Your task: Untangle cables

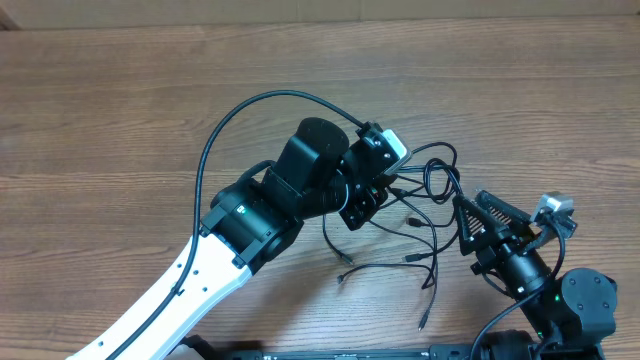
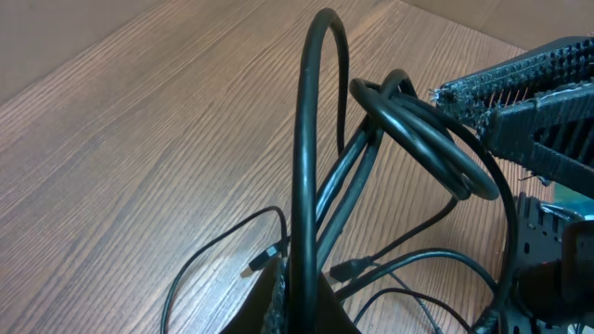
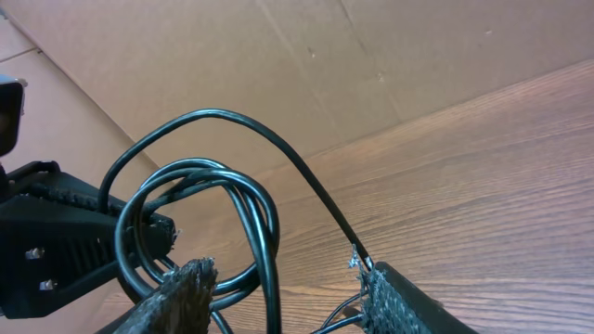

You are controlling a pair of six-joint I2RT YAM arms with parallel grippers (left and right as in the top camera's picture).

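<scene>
Several thin black cables (image 1: 432, 182) hang tangled above the wooden table between my two grippers, with loose plug ends trailing toward the front (image 1: 345, 272). My left gripper (image 1: 362, 205) is shut on one cable, which rises from its fingers (image 2: 302, 278) in a tall loop (image 2: 306, 139). A coiled knot of cables (image 2: 418, 130) hangs just beyond that loop. My right gripper (image 1: 474, 214) is open at the right side of the tangle. In the right wrist view its fingers (image 3: 288, 288) straddle strands of the coil (image 3: 251, 213) without closing on them.
The wooden table (image 1: 150, 100) stretches wide to the left and back. A cardboard wall (image 3: 278, 74) stands behind the table. The two grippers are close together; the right one's fingers show in the left wrist view (image 2: 520, 102).
</scene>
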